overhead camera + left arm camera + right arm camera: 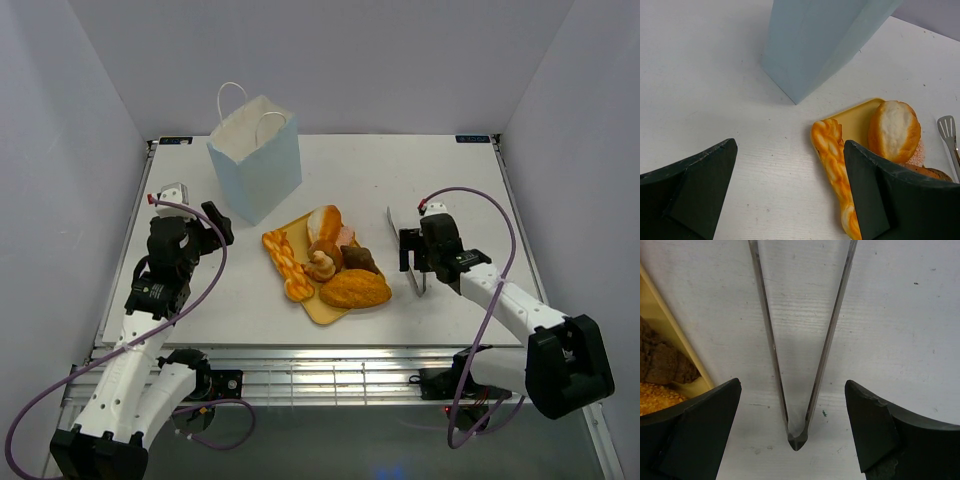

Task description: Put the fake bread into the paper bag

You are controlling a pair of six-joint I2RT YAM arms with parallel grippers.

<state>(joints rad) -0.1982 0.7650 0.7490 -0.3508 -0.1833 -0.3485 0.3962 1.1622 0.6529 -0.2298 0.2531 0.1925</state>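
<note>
Your right claw [792, 405] is spread wide and sits low over the table [450, 180]. The closed hinge end of the metal tongs [796, 439] lies flat right between the fingers. Nothing's clamped yet and there's bare table on both sides of the steel. Your left claw [790, 150] is wide apart too and empty, hanging over the table just short of the paper bag [257, 160].

All the bread [330, 260] is piled on the yellow tray [318, 310], just left of the tongs and in front of the bag. None of it looks to be in the bag, though I can't see inside it from these views.

Handling-wise, I'd guess the toy pieces are light and a bit smooth, so weight won't be the problem but slipping will. If you go with the tongs, grip them partway up the two arms rather than at the hinge, so squeezing actually closes the tips. They're thin, shiny and springy, so expect them to skate.

Start with the golden oval loaf [355, 289]. It's at the near edge with nothing on top, so take it across the short middle. The braid [832, 165] is long and hangs off the tray edge, so pinch it mid-length.

The bag is thin paper and probably tips with a nudge. Drop pieces in from above, and keep clear of the handles.
</note>
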